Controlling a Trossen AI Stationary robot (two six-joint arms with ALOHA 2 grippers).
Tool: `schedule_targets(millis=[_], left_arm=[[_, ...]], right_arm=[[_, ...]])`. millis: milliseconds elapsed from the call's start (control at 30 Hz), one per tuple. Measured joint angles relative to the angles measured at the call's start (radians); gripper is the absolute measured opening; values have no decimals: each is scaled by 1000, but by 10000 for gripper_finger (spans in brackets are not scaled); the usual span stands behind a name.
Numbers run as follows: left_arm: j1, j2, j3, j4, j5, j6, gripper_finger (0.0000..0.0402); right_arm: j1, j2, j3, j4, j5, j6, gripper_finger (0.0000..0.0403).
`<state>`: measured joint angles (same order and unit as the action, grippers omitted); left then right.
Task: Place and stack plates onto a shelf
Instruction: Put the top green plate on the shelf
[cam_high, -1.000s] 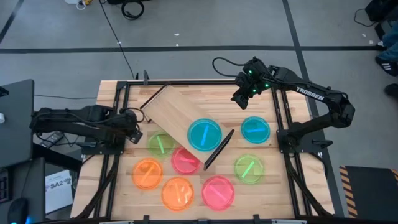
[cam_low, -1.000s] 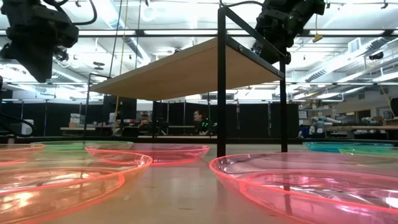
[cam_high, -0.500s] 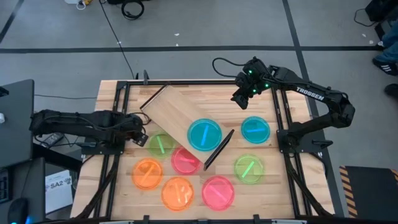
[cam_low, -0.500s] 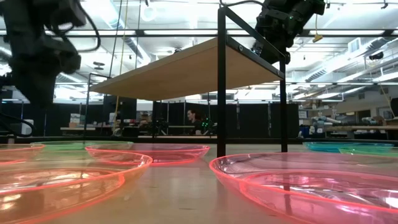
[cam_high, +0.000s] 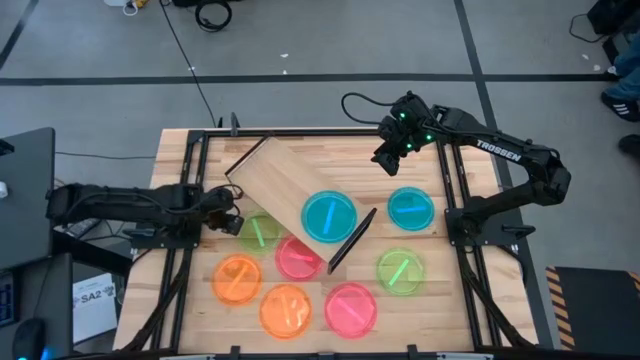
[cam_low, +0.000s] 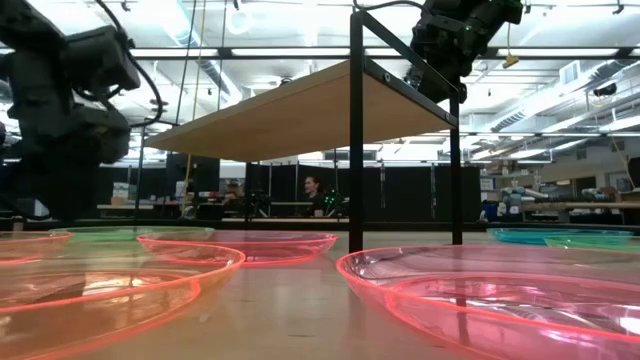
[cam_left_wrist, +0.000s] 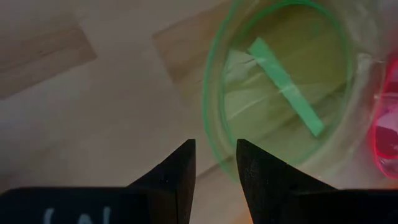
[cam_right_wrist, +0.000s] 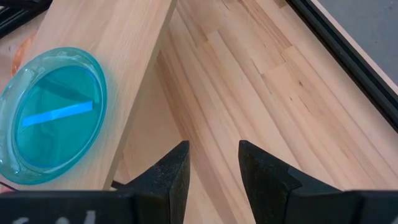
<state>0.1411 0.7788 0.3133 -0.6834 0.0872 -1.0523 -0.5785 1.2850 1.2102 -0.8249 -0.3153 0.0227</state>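
A round translucent green plastic plate with a green bar mark in its centre (cam_high: 260, 232) lies flat on the slatted wooden tabletop (cam_high: 440, 310), just off the near-left corner of the flat light-wood shelf board with thin dark end panels (cam_high: 283, 185). The left gripper (cam_high: 232, 212) sits low at this plate's left rim; in the left wrist view its two dark fingers (cam_left_wrist: 176, 175) stand a narrow gap apart, empty, with the plate's edge (cam_left_wrist: 273, 81) curving just ahead of the gap — whether the tips touch the rim cannot be told.

On the shelf rests one translucent cyan plate with a cyan bar (cam_high: 329, 217), near the end toward the dark panel (cam_high: 352, 240). Touching the green plate on its right is a pink plate (cam_high: 297, 257), partly tucked beneath the shelf's edge. Further out lie an orange plate (cam_high: 238, 279), a second orange plate (cam_high: 285, 310) and a second pink plate (cam_high: 350, 308) (all near the table's front), then a second green plate (cam_high: 399, 271) and a second cyan plate (cam_high: 410, 208) on the right.

The right gripper (cam_high: 388, 157) hangs above the table's far side, well apart from every plate — its fingers (cam_right_wrist: 173, 174) narrowly parted and holding nothing.
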Motion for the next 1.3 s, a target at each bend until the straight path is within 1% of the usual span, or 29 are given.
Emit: schedule_targets(millis=[100, 367, 900, 1033, 1300], left_arm=[[4, 0, -32, 36, 22, -12, 123], [4, 0, -94, 158, 33, -37, 123], [4, 0, -96, 164, 35, -65, 122], [4, 0, -96, 161, 33, -65, 107], [3, 0, -98, 162, 35, -64, 59]], right_arm=[[0, 0, 0, 0, 0, 0, 144], [0, 0, 0, 0, 0, 0, 144], [0, 0, 0, 0, 0, 0, 144], [0, 0, 0, 0, 0, 0, 144], [0, 0, 0, 0, 0, 0, 144]])
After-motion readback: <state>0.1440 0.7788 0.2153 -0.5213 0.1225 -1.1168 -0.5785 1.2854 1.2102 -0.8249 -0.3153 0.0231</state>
